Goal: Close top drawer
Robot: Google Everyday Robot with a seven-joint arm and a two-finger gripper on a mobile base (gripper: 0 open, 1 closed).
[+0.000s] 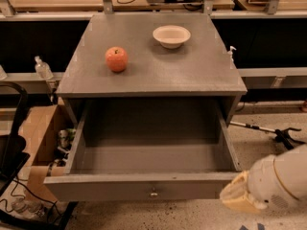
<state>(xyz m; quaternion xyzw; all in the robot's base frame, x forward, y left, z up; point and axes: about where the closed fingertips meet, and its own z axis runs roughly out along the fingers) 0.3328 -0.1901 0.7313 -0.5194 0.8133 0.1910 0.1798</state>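
Note:
The top drawer of the grey cabinet is pulled far out, and its inside looks empty. Its flat front panel faces me with a small metal knob at centre. My gripper, a tan end on a white arm, is at the lower right. It sits at the right end of the drawer front, level with the panel. I cannot tell whether it touches the panel.
A red apple and a white bowl sit on the cabinet top. A cardboard box and a black frame stand to the left. A small bottle is behind them. A tool lies on the floor at right.

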